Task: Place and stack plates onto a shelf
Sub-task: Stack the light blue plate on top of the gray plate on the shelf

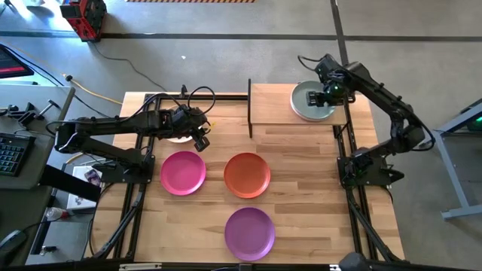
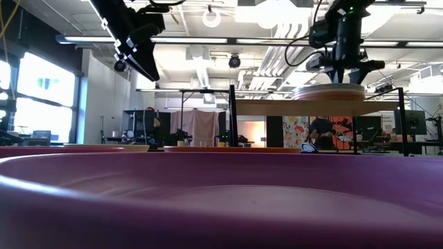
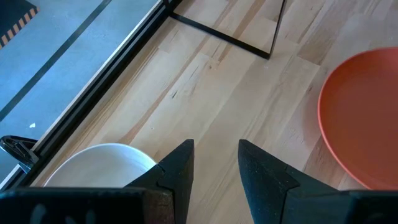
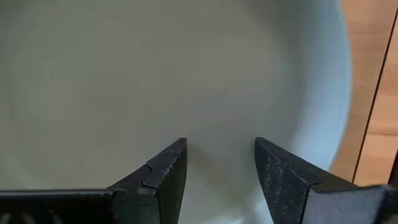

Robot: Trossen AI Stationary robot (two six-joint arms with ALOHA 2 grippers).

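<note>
Lying flat on shelf (image 1: 275, 104): grey-green plate (image 1: 310, 102).

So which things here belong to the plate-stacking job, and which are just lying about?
Job:
- shelf
- pale grey-green plate on it
- cream plate
- magenta plate
- orange plate
- purple plate

Lying about:
- keyboard
- red equipment on the floor

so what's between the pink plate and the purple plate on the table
Nothing: in the high view only bare wood tabletop lies between the pink plate and the purple plate. The orange plate sits off to the side.
</note>
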